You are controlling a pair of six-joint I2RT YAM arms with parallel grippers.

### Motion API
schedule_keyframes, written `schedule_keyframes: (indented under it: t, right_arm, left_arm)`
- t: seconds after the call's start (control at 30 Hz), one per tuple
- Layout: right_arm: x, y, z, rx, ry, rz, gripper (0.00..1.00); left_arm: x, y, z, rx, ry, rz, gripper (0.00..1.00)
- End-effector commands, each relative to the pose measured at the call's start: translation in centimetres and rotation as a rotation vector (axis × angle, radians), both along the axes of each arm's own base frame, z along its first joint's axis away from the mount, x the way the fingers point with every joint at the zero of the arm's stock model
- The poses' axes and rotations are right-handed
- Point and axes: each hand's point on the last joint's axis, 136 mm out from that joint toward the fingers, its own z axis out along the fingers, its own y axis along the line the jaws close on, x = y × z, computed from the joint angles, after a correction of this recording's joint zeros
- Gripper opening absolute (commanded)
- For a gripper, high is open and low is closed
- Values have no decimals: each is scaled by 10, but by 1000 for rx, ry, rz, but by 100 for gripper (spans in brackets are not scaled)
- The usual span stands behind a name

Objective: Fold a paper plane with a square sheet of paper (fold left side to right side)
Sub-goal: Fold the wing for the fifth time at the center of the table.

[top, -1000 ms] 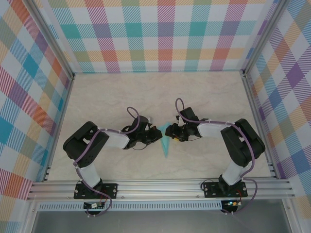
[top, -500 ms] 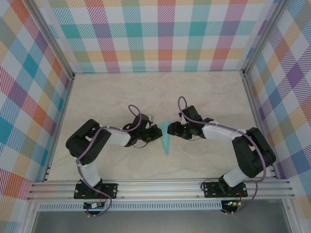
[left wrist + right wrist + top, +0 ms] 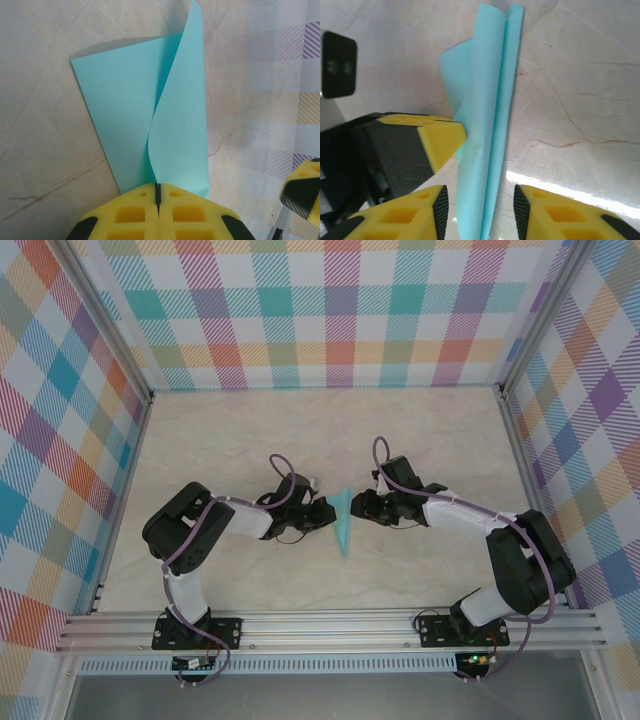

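The plane (image 3: 342,523) lay on the counter (image 3: 250,440). The left hand (image 3: 158,189), closed, pinched its raised flap (image 3: 181,120); the right hand (image 3: 481,199) straddled the folds, parted, holding nothing. Likely next: carry that flap rightward and crease.

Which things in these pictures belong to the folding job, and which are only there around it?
Job:
- paper plane
- left gripper, shut on the plane
- right gripper, open, one finger on each side of the plane

Not the job:
- table
- checked walls
- metal rail
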Motion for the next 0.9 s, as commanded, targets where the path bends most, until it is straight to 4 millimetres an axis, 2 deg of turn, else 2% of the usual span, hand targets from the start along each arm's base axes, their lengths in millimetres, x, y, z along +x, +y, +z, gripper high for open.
schedule_keyframes:
  t: [0.0, 0.1, 0.17, 0.5, 0.87]
  right_arm:
    - [4, 12, 9, 97, -4, 15, 35]
    - [13, 24, 12, 146, -8, 27, 25]
    - [19, 29, 13, 155, -8, 32, 22]
    - [44, 48, -3, 150, 39, 44, 20]
    - [52, 52, -25, 99, 84, 66, 20]
  left_arm:
    - [5, 3, -6, 20, 3, -9, 0]
    - [5, 4, -8, 32, 4, -5, 0]
    - [5, 4, -8, 36, 4, -8, 0]
    - [5, 6, -8, 57, -5, -16, 0]
    - [6, 11, -9, 90, -11, -9, 0]
